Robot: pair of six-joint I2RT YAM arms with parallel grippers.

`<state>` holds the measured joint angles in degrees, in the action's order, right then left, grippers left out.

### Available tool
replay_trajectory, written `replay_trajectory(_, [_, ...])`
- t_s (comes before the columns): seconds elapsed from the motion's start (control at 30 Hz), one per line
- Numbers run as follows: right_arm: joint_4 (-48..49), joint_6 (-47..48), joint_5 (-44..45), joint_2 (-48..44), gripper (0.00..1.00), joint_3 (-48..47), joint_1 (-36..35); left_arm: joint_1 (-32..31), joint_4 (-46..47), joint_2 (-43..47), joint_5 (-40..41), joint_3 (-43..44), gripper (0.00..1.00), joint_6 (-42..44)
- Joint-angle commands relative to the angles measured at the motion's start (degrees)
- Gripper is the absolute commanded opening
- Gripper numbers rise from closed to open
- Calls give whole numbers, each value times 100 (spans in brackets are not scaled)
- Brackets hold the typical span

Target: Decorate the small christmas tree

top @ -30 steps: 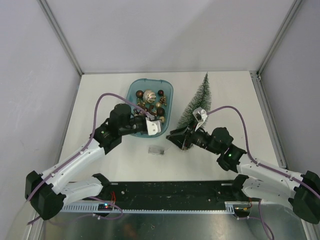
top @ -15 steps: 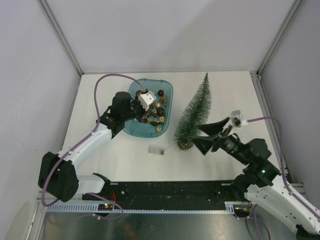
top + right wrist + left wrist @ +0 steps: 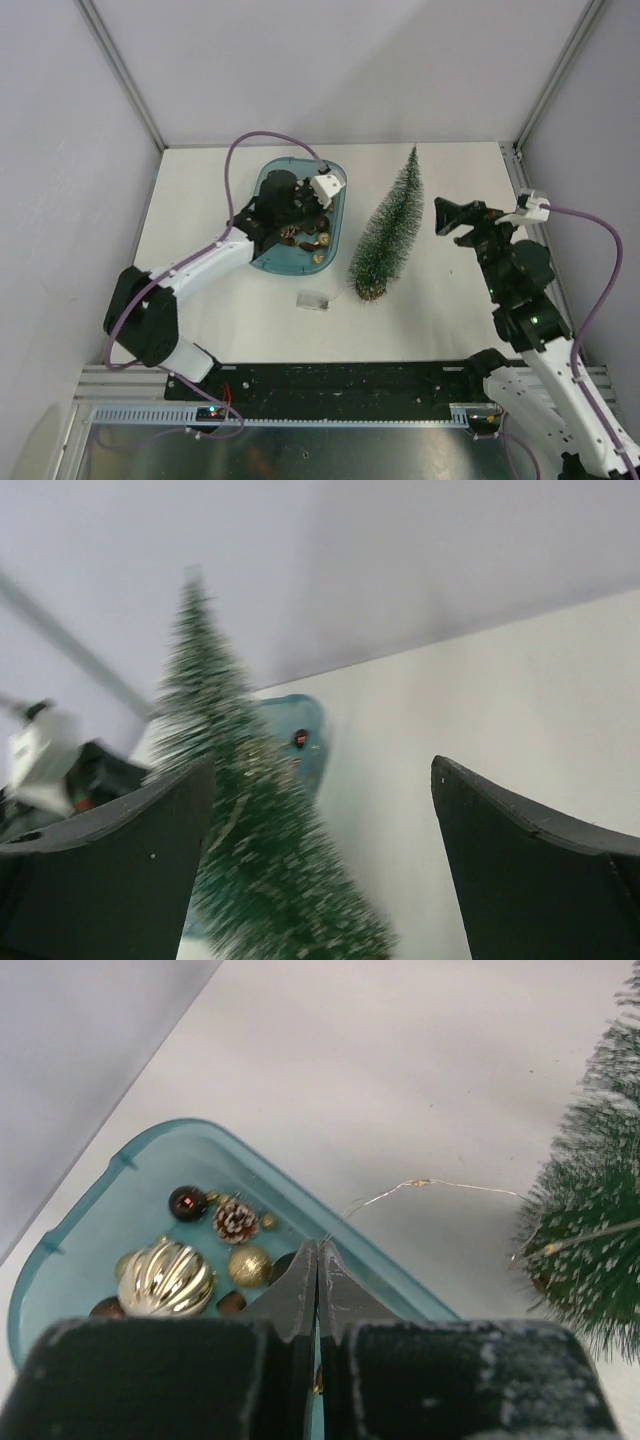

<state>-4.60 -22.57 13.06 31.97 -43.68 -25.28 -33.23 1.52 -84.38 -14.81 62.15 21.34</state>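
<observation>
The right gripper [image 3: 462, 222] is held spread wide and empty, to the right of the tree [image 3: 390, 225] and apart from it, with its open jaws turned toward the bristles. Nearer the bases, a small box [image 3: 312, 300] is seen on the table [image 3: 200, 200], and a thin wire [image 3: 430, 1184] is led from it to the tree's foot. The tree is stood upright on its base, long axis vertical, between the two arms and just right of the tray [image 3: 95, 1215]. Over the tray's right side the left gripper [image 3: 318, 1250] is clenched tight; whether the wire is pinched cannot be told. Ornaments [image 3: 165, 1278] are heaped beyond its tips. The tree lies to this gripper's right, so the left arm is judged better placed to carry one across.
</observation>
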Motion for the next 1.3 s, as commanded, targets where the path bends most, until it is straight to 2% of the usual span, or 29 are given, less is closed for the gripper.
replay_trajectory(0.0, [705,-467,107,640,93,77,906,-266,447,-456,175,473,0,218])
replay_trajectory(0.1, [1147,-960,-766,1130,92,194,1607,-373,574,-817,201,755,0,228])
replay_trajectory(0.23, [1854,-1238,-1497,1631,90,325,1818,-447,628,-1219,193,1156,0,218])
replay_trajectory(0.5, [2814,-1292,-2664,2245,88,400,1234,-476,648,-2028,139,2037,1,-248])
replay_trajectory(0.67, [3117,-1189,-3202,2478,88,413,893,-589,648,-2452,-363,2473,7,-708])
replay_trajectory(0.9, [2143,-741,-2875,2454,88,413,1427,-872,614,-2655,-1381,2773,13,-676])
replay_trajectory(1.27, [1843,-656,-2887,2798,83,642,1581,-922,612,-2924,-2103,3313,15,-924])
